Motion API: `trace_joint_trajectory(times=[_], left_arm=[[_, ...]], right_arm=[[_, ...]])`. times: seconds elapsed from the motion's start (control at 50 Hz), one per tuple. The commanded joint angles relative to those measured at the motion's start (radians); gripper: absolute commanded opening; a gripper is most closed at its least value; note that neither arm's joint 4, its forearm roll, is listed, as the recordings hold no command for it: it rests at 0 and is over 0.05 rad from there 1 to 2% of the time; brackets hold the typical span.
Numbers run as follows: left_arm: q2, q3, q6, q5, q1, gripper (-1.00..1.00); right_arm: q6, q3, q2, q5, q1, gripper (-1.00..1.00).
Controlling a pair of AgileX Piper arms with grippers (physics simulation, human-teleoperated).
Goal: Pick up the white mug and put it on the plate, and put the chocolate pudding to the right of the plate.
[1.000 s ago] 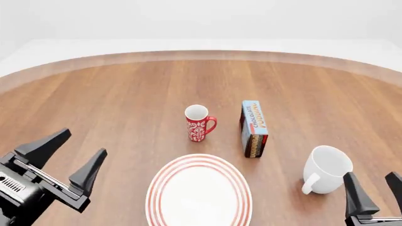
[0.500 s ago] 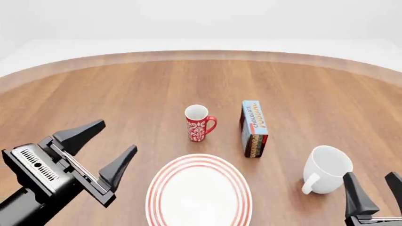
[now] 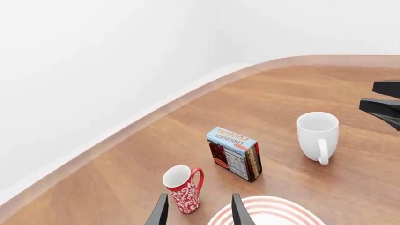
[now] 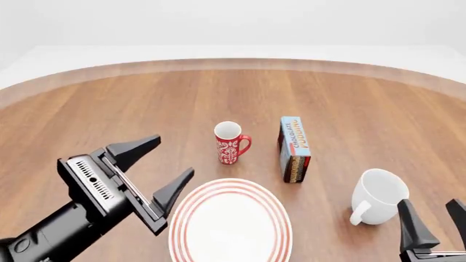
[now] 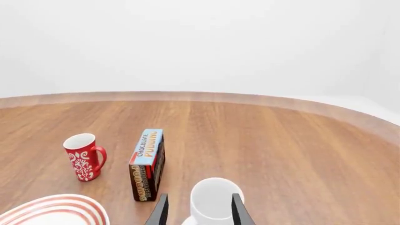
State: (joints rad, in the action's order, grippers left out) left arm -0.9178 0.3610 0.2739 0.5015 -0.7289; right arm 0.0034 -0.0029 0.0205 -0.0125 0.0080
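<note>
The white mug (image 4: 378, 196) stands upright at the front right of the table, handle toward the near side. My right gripper (image 4: 427, 203) is open just in front and right of it, empty; in the right wrist view the white mug (image 5: 216, 201) sits between the open fingers of the right gripper (image 5: 198, 199). The plate (image 4: 231, 224) lies front centre. The chocolate pudding (image 4: 294, 148) stands on edge behind the plate's right side. My left gripper (image 4: 173, 155) hovers open and empty at the plate's left edge, seen as left gripper (image 3: 198, 199) with the chocolate pudding (image 3: 234, 153) and white mug (image 3: 317, 136) beyond.
A red mug (image 4: 231, 143) with a white pattern stands behind the plate, left of the pudding box, close ahead of the left gripper's fingers. The round wooden table's far edge (image 4: 233, 63) curves across the back. The right gripper's fingers (image 3: 384, 101) show in the left wrist view.
The left arm has swung forward and to the right, from the table's left front to the plate's left edge. The right gripper and all objects have stayed put.
</note>
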Motion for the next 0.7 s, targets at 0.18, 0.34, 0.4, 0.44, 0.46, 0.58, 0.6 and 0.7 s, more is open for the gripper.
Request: trace_joint_trajectory(times=[0.18,0.34,0.4,0.44,0.46,0.58,0.6,0.7], left_arm=[[-0.183,0.057,0.018,0.077,-0.065,1.00],[-0.230,0.085,0.028,0.084,-0.095,1.00],[-0.252,0.101,0.034,0.084,-0.108,1.00],[-0.264,0.109,0.038,0.085,-0.115,1.00],[-0.264,0.109,0.038,0.086,-0.115,1.00],[-0.294,0.133,0.042,0.092,-0.132,1.00],[-0.312,0.141,0.043,0.097,-0.139,1.00],[-0.344,0.158,0.042,0.104,-0.154,1.00]], right_arm=[[0.001,0.000,0.005,-0.005,0.000,1.00],[0.001,0.000,0.005,-0.005,0.001,1.00],[0.001,0.000,0.008,-0.008,0.000,1.00],[0.002,0.000,0.008,-0.007,0.001,1.00],[0.002,0.000,0.008,-0.007,0.001,1.00],[0.002,0.000,0.011,-0.010,0.001,1.00],[0.003,0.000,0.011,-0.010,0.001,1.00],[0.003,0.000,0.011,-0.011,0.003,1.00]])
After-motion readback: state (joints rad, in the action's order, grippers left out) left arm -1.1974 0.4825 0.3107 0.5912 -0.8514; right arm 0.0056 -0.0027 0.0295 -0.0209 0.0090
